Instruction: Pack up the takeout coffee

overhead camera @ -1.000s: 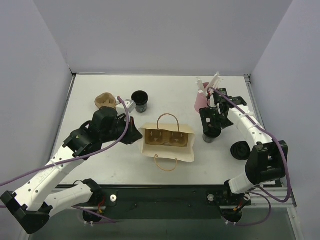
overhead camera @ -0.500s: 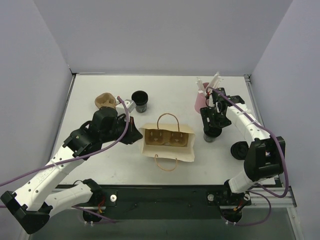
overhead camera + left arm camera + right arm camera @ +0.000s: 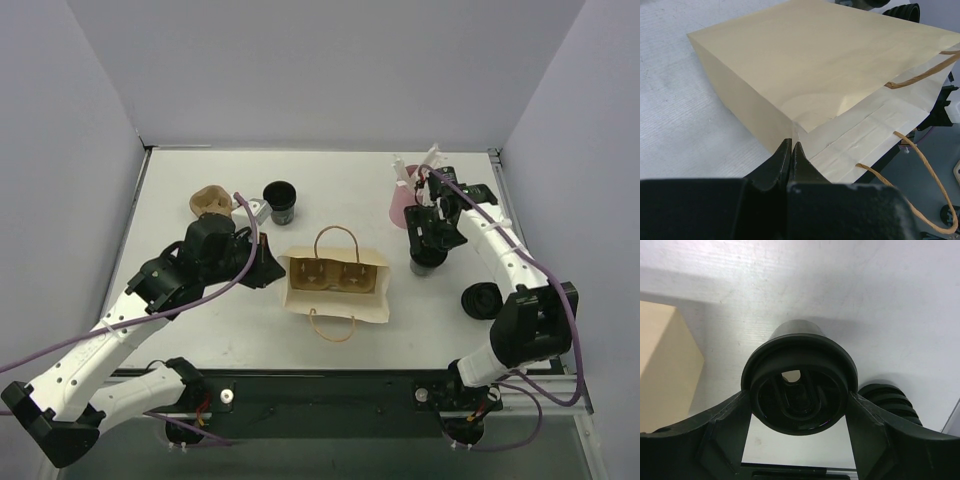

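- Right claw (image 3: pixel 427 243) is clamping the lidded cup (image 3: pixel 799 365) by its sides, just right of the paper bag (image 3: pixel 336 284);
- Left claw (image 3: pixel 791 150) is pinching the bag's rim;
- Carrier (image 3: pixel 337 277) inside is sitting empty; both this cup and the open cup (image 3: pixel 281 201) are awaiting packing.

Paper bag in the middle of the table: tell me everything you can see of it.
The paper bag is tan kraft paper with two twisted cord handles, one splayed to each long side. It stands centred on the table, mouth open upward, showing a brown two-hole cup carrier inside. The left gripper is shut on its left edge.
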Motion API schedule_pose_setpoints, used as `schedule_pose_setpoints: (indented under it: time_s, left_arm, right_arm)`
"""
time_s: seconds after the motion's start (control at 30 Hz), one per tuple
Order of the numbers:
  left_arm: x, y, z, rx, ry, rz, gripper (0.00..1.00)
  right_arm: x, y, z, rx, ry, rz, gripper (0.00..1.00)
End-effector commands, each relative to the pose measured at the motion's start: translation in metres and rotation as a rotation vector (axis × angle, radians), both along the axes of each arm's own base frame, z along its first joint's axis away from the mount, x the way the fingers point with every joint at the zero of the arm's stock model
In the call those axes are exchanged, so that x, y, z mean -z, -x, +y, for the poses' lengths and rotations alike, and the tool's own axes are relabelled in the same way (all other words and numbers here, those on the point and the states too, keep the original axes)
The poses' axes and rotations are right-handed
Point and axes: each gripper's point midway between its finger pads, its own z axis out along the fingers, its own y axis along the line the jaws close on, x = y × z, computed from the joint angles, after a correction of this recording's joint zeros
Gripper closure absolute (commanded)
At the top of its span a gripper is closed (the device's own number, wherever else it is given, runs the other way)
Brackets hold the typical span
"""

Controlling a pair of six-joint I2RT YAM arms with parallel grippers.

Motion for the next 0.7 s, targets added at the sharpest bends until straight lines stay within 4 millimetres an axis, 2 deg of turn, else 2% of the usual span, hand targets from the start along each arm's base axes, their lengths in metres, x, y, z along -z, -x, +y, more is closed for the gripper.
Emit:
schedule_pose_setpoints:
  time_s: [0.0,0.03,0.07,0.13,0.17,0.23,0.3,0.4,0.53,0.67]
  left_arm:
    - [-0.02,-0.007,-0.005,-0.002,0.042,-0.044,1.0]
    - [-0.022,-0.007,-0.005,-0.004,0.045,-0.044,1.0]
    - [-0.022,-0.007,-0.005,-0.008,0.05,-0.04,1.0]
    - [-0.024,-0.008,-0.007,-0.006,0.055,-0.039,1.0]
    - [-0.024,-0.008,-0.007,-0.007,0.053,-0.035,1.0]
    - [-0.025,-0.009,-0.007,-0.01,0.047,-0.029,1.0]
    - [-0.026,-0.01,-0.008,-0.01,0.047,-0.026,1.0]
    - [-0.03,-0.011,-0.009,-0.015,0.055,-0.026,1.0]
    - [-0.032,-0.012,-0.01,-0.024,0.059,-0.013,1.0]
    - [-0.032,-0.011,-0.013,-0.006,0.063,-0.004,1.0]
  right_arm:
    - [-0.073,0.009,0.002,0.028,-0.024,-0.157,0.57]
    - [-0.084,0.011,0.004,0.026,-0.037,-0.179,0.57]
    - [-0.109,0.01,0.006,0.022,-0.056,-0.246,0.57]
    - [-0.131,0.019,0.014,0.002,-0.075,-0.287,0.58]
    - [-0.158,0.023,0.016,-0.004,-0.1,-0.354,0.58]
    - [-0.184,0.031,0.033,-0.061,-0.157,-0.417,0.58]
    - [-0.219,0.043,0.047,-0.123,-0.21,-0.517,0.59]
    - [-0.259,0.062,0.062,-0.194,-0.29,-0.615,0.59]
    - [-0.29,0.099,0.106,-0.418,-0.442,-0.665,0.6]
    - [-0.312,0.134,0.135,-0.527,-0.627,-0.695,0.63]
